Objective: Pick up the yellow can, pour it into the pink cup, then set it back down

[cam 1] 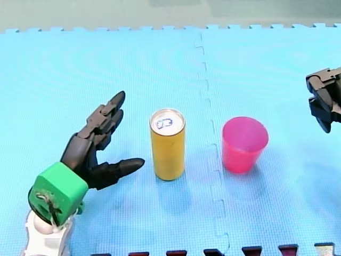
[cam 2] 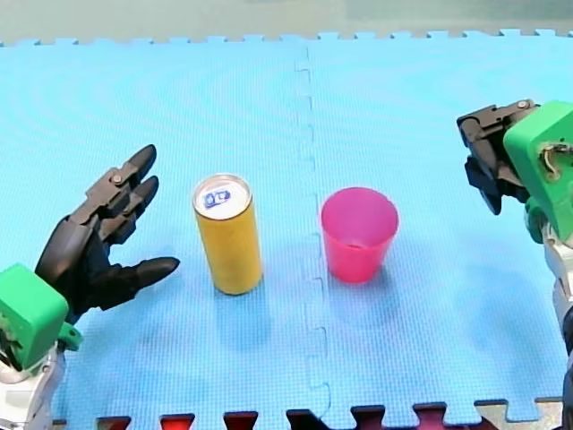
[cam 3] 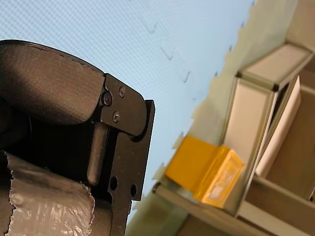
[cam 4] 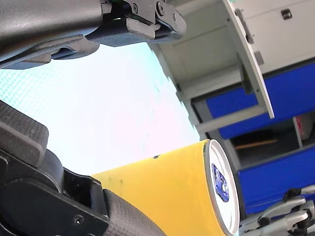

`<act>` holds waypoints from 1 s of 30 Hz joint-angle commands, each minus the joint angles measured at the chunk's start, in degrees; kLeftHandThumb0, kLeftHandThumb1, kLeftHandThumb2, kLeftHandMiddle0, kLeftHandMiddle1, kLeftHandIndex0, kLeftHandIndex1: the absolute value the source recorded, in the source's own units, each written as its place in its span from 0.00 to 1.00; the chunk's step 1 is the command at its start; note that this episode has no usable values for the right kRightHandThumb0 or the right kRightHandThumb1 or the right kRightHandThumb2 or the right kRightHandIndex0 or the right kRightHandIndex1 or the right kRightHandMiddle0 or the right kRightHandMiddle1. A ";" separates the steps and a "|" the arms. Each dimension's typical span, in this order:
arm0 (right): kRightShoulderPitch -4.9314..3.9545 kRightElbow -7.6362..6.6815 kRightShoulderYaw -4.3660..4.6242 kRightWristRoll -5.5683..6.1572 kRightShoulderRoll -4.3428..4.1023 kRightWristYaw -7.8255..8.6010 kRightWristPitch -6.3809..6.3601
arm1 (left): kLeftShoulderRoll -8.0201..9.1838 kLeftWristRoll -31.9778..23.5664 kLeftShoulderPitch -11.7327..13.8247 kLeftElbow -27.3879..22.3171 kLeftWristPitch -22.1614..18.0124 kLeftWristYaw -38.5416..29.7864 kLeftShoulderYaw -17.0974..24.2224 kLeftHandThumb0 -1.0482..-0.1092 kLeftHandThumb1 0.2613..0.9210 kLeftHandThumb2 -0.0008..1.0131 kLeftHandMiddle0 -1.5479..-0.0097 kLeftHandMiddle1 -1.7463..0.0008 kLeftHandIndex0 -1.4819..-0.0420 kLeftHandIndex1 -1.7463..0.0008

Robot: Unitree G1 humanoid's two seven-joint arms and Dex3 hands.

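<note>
Nothing is done yet; the yellow can point(cam 1: 168, 145) stands upright on the surface point(cam 1: 74, 64), untouched, beside the pink cup point(cam 1: 244, 145); the left hand point(cam 1: 95, 148), fingers uncurled and empty, is near it; the right hand point(cam 2: 489, 163), curled on nothing, is well apart.

Yellow can point(cam 1: 168, 146): the blue mark on its lid is too small to read. In the second wrist view its lower end runs off the edge and behind a dark finger point(cam 4: 123, 216).
Left hand point(cam 1: 98, 144), left of the can: arm cut off below the wrist.
Right hand point(cam 2: 491, 161), far right of the can: clipped by the first head view's edge.
Red and dark shapes point(cam 2: 179, 421), nearer than the can: cut off, cannot be identified.
</note>
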 commanded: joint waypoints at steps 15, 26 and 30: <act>-0.24 -0.09 -0.01 0.17 -0.23 0.10 0.15 | 0.63 0.56 0.10 -0.46 0.77 0.97 -0.47 0.06 0.83 0.00 0.86 1.00 0.88 1.00; -0.30 -0.08 -0.06 0.22 -0.42 0.41 0.24 | 0.11 1.48 -0.32 -0.18 1.86 2.61 -0.87 0.05 0.84 0.00 0.85 1.00 0.88 1.00; -0.40 -0.14 0.20 -0.05 -0.43 0.24 0.12 | -0.17 3.09 -0.98 0.38 3.06 5.11 -1.52 0.04 0.85 0.00 0.82 0.99 0.88 1.00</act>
